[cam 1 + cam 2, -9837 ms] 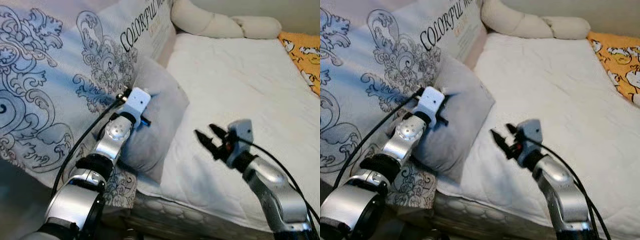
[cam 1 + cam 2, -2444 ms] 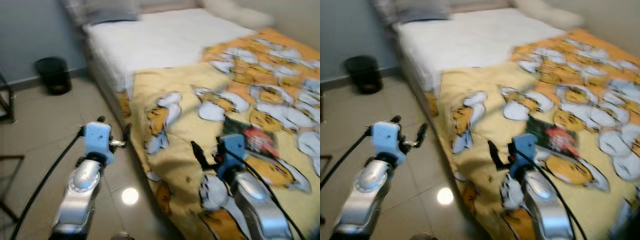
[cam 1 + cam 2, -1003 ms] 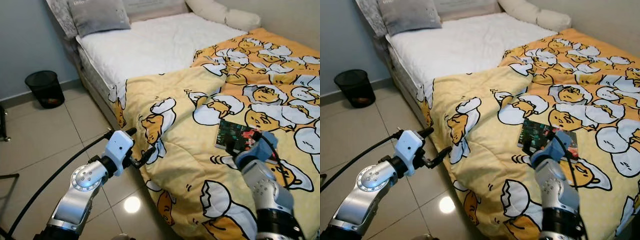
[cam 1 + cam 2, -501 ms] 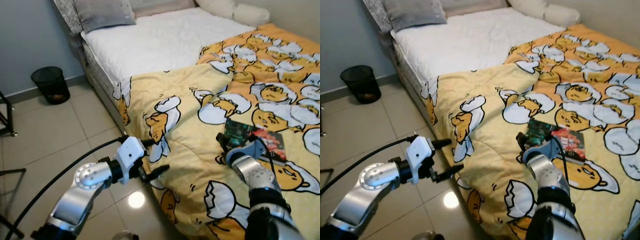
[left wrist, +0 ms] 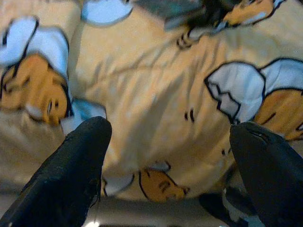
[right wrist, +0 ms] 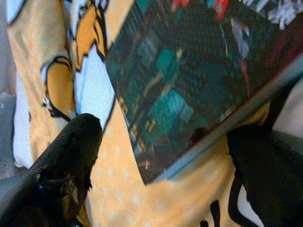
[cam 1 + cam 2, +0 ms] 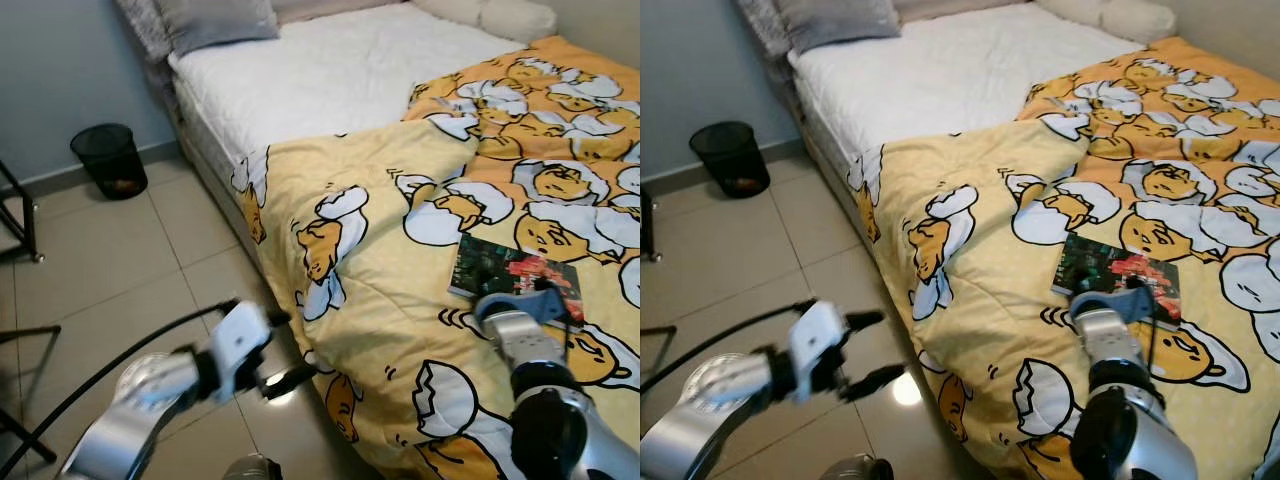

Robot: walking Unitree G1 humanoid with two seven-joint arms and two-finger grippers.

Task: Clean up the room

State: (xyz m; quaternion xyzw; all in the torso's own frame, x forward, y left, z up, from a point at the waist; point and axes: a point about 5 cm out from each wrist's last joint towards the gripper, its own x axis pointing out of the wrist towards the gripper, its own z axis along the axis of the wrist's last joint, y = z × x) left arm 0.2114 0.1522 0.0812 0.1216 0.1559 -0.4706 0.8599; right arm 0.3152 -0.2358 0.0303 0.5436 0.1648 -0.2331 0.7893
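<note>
Left eye view: a book (image 7: 515, 273) lies on the yellow blanket (image 7: 380, 270) at centre right; the right claw (image 7: 520, 300) sits at its near edge. The left claw (image 7: 285, 350), lower left, hangs spread over the floor (image 7: 110, 260).

Right wrist view: fingers (image 6: 66, 165) spread, straddling the book's corner.

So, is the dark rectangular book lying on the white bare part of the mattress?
No, the dark rectangular book lies on the yellow cartoon-printed blanket, away from the white bare mattress.

Left claw (image 7: 285, 350) hangs low, fingers spread; right claw (image 6: 161, 156) reaches forward, parted.
</note>
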